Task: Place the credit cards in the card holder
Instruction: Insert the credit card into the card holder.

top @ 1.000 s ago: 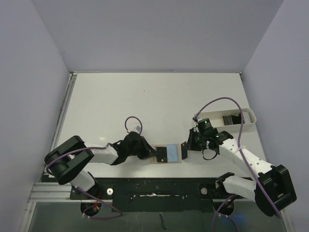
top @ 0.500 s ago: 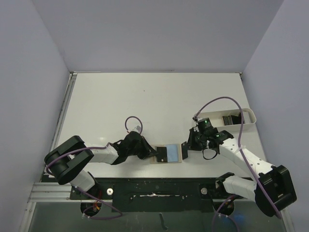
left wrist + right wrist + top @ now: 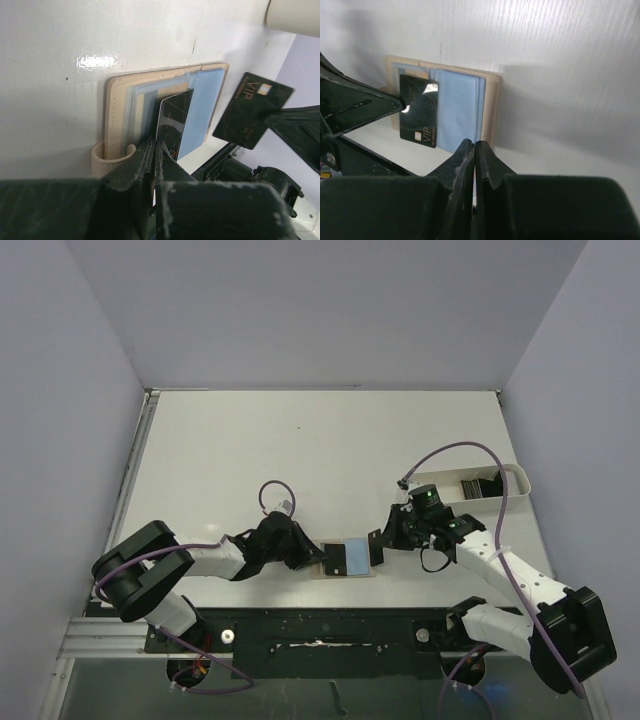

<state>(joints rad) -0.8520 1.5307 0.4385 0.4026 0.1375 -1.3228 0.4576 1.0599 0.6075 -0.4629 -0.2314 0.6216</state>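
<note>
The tan card holder [image 3: 364, 571] lies open near the table's front edge, blue lining up; it also shows in the left wrist view [image 3: 116, 107] and the right wrist view [image 3: 491, 107]. A black credit card [image 3: 175, 117] sits on its left half, sticking out a little [image 3: 419, 117]. My left gripper [image 3: 320, 562] is shut, its tips [image 3: 155, 149] pressing at that card's end. My right gripper [image 3: 384, 543] is shut on another black credit card [image 3: 376, 548], held on edge just above the holder's right side. That card's face shows in the left wrist view [image 3: 252, 110].
A white oblong tray [image 3: 520, 480] at the right holds several more dark cards [image 3: 478, 486]. The black mounting rail [image 3: 320, 625] runs along the near edge. Purple cables loop above both wrists.
My right gripper has carried its card a little left, from beside the holder's right edge to over it. The left gripper and the holder have not moved.
</note>
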